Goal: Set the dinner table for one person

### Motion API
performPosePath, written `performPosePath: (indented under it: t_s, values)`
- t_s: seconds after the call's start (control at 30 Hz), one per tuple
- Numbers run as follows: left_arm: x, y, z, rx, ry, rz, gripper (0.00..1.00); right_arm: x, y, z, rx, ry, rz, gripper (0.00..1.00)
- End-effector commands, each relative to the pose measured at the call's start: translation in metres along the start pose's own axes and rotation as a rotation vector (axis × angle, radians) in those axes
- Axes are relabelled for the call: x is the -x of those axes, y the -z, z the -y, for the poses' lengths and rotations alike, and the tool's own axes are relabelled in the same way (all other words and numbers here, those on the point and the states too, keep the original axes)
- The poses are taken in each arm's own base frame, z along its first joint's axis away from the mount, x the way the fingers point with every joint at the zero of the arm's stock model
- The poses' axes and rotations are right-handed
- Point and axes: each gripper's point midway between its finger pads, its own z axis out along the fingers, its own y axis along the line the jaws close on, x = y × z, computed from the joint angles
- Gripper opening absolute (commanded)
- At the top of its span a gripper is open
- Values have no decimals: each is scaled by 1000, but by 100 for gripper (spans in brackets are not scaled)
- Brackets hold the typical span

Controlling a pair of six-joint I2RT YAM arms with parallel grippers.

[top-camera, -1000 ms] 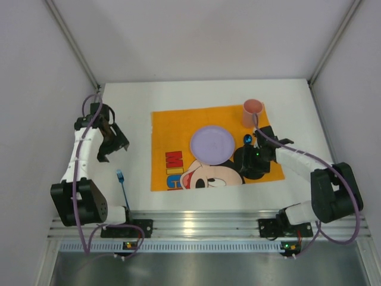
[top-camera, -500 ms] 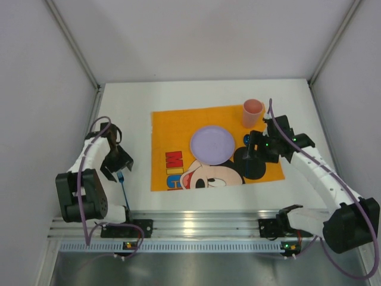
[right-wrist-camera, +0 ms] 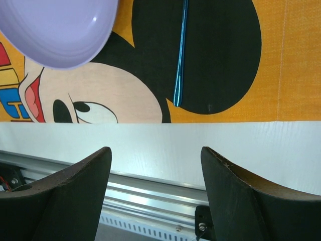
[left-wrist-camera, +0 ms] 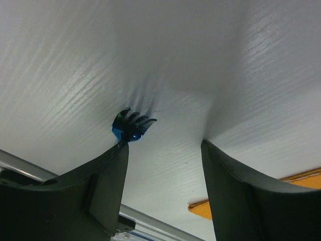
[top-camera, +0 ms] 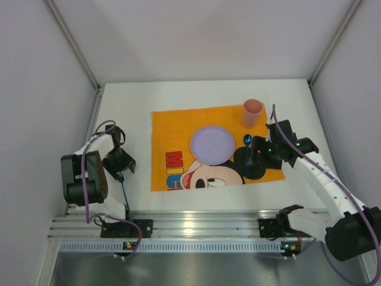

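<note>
White matte tabletop, plain, flat, rectangular: dinner table [top-camera: 125, 101] noted far larger than any item on it. Left gripper [left-wrist-camera: 163, 145] fingers spread, nothing pinched; table surface seen between and beyond them, blue fork [left-wrist-camera: 131, 125] head lying at tip of one finger. Right gripper [right-wrist-camera: 155, 150] fingers spread, empty; white table strip seen just past fingertips, orange placemat [right-wrist-camera: 296, 60] beyond.

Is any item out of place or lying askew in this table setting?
Yes: the blue fork lies on the bare dinner table, left of the orange placemat, while the plate, cup and other blue utensil all sit on the placemat.
</note>
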Motion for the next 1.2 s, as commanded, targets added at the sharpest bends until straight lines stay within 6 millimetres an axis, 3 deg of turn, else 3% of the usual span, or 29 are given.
performPosePath:
  t_s: [0.0,0.13,0.37,0.47,0.6,0.83,0.97,1.17]
  values:
    - [12,-12,0,21,13,45,65,4,5,3,-18,-10,20,72]
    - [26,-15,-2,53,-1,73,64,5,4,5,-32,-8,14,72]
    - [49,-31,-31,116,17,77,56,8,0,7,-46,-18,1,71]
    - [59,-40,-29,110,7,84,52,8,-3,7,-53,-19,-9,71]
    - [79,-46,-7,44,5,98,47,11,-6,6,-55,-19,-14,71]
    - [105,-60,28,-33,60,85,27,16,-13,5,-65,-30,-25,69]
    - [123,-62,40,-50,61,101,25,18,-12,2,-59,-42,-20,69]
    - [159,-57,73,-121,65,120,24,21,-13,1,-58,-42,-20,68]
